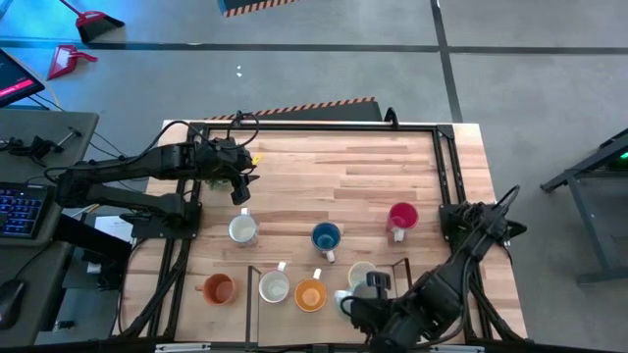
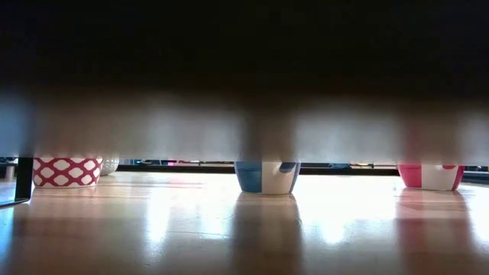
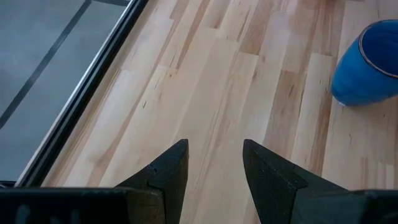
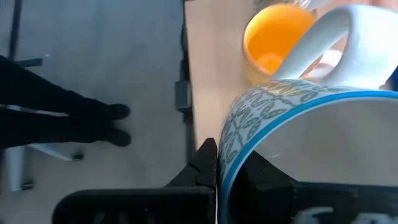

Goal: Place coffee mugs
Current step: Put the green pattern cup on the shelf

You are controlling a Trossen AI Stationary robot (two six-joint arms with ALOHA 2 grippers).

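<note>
Mugs needed upright, well-spaced placing: right fingers point(image 4: 217, 163) were clenched on the patterned mug's point(image 4: 298, 143) rim, left fingers point(image 3: 214, 180) released, empty above the desk point(image 3: 205, 74).

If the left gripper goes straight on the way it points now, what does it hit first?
Probably just the bare wooden tabletop. The open left gripper points at empty planks; the round blue ceramic mug lies off to one side of that line.

Wooden table point(image 1: 363, 172), coffee mugs point(image 1: 326, 236) on top
</note>
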